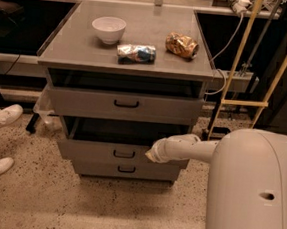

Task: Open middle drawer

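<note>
The grey cabinet has three stacked drawers. The middle drawer has a flat grey front and a small black loop handle. It stands partly pulled out, with a dark gap showing above its front. My gripper is at the end of the white arm, right against the middle drawer's front just right of the handle. The gripper's tip is visible against the panel. The top drawer also sits slightly out, and the bottom drawer is in.
On the cabinet top sit a white bowl, a crushed blue-silver can and a crushed orange-brown can. A person's white shoes stand at the left. A yellow frame and cables are at the right. My white body fills the lower right.
</note>
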Tool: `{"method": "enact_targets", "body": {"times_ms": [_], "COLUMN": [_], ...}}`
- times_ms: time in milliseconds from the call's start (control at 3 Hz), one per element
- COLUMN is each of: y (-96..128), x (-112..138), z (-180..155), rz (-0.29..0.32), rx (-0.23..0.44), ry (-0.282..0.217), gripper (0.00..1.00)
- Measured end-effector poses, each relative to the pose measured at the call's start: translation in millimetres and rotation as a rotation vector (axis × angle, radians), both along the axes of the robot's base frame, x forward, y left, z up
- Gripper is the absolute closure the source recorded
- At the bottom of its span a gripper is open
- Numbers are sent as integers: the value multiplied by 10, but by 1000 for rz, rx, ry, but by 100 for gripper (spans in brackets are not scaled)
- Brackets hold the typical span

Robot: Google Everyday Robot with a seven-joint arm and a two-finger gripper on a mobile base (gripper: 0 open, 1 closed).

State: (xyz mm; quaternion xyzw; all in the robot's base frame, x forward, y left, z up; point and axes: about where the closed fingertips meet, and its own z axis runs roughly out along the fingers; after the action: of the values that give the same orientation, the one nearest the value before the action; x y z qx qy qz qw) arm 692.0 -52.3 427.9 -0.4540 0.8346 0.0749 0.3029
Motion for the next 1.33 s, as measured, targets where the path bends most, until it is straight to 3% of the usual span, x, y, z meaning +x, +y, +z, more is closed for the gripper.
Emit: {"method": "enact_targets", "body": {"times_ms": [1333], "y": [-22], "x": [-175], "z": [13], "rz": [10], "rx": [0], "ry": [2], "gripper": [100]}}
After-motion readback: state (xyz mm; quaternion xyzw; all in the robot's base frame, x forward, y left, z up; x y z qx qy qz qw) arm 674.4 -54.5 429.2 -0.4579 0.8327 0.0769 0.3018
